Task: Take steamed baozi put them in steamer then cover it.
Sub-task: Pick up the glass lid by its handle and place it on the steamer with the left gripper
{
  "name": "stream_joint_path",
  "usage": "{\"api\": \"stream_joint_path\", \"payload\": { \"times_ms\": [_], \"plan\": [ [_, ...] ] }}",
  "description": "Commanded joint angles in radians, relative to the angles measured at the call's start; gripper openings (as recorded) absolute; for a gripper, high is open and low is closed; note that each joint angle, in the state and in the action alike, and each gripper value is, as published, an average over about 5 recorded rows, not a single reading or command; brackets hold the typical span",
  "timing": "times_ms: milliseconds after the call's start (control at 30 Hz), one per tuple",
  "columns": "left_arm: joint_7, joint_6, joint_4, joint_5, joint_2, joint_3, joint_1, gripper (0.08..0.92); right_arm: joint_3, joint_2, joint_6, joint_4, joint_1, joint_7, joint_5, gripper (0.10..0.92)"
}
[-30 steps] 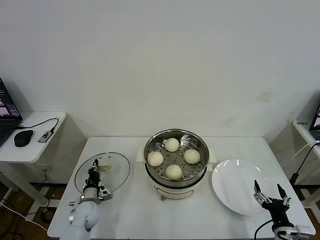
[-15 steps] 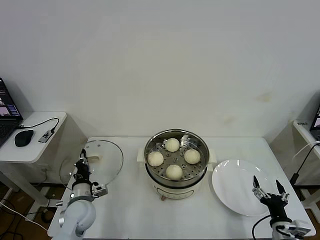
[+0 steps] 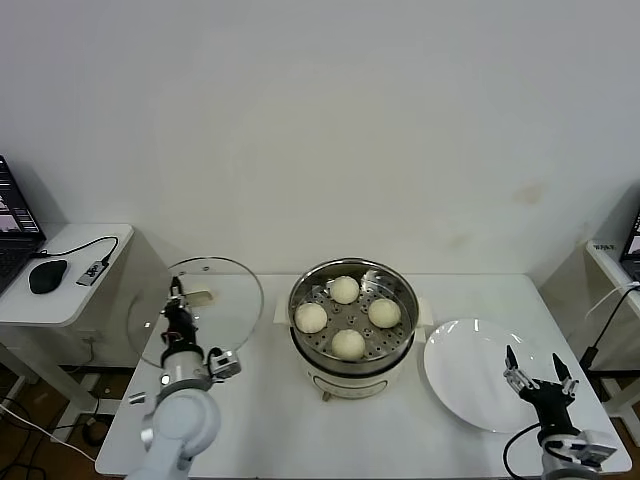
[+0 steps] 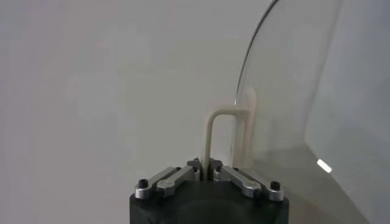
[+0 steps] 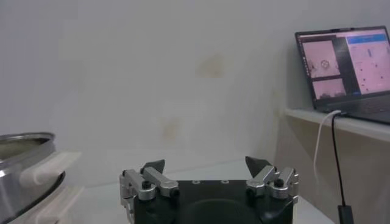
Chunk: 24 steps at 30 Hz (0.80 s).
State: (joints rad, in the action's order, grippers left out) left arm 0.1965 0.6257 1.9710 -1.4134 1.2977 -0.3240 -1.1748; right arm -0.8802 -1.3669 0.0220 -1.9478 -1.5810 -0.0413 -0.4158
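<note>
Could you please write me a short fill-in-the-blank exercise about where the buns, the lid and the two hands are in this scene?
1. The steamer holds ____ steamed baozi.
2. The left hand is shut on the handle of the ____.
3. The right hand hangs open over the near edge of the white ____.
4. The cover is raised to the robot's ____ of the steamer.

Missing words: four; cover; plate; left

Head camera looks down on the steamer [image 3: 350, 318] (wrist cameras face level).

Four baozi [image 3: 347, 343] sit in my steamer [image 3: 350, 325] mid-surface [image 3: 270, 420], cover [image 3: 196, 310] to its left, plate [image 3: 480, 375] right.
</note>
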Motion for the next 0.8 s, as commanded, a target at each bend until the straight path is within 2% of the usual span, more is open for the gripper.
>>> {"api": "stream_joint_path", "payload": {
  "times_ms": [33,567,800],
  "plan": [
    [0.115,0.060,0.065,-0.122,0.114,0.180,0.033,0.150,-0.001,-0.014,0.009,0.010,0.020,0.001,0.056,0.823],
    [0.235,0.122,-0.062,-0.169,0.247,0.353,0.253,0.150,-0.004,-0.050,-0.001,0.061,0.043,0.001,0.084,0.823],
    [0.238,0.144,-0.146,-0.154,0.294,0.438,0.310,0.150,-0.008,-0.051,-0.003,0.083,0.047,0.001,0.092,0.823]
  ]
}}
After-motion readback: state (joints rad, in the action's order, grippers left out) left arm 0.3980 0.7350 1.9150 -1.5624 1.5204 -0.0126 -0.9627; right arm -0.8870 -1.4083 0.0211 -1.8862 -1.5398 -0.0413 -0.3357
